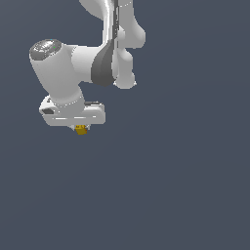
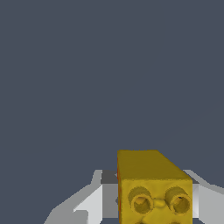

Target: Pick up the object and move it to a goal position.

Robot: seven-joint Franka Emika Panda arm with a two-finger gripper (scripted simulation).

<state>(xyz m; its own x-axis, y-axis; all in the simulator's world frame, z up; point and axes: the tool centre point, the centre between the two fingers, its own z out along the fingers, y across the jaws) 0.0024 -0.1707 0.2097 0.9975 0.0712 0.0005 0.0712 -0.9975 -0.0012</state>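
My gripper (image 1: 79, 126) is closed on the object (image 2: 153, 188), a yellow-gold rectangular block. In the wrist view it sits between my two pale fingers (image 2: 89, 205), one on each side and touching it. Its long axis runs straight away from the wrist camera; the end face toward the camera carries round studs. In the exterior view only a small part of the object (image 1: 81, 130) shows below my hand, against plain dark ground.
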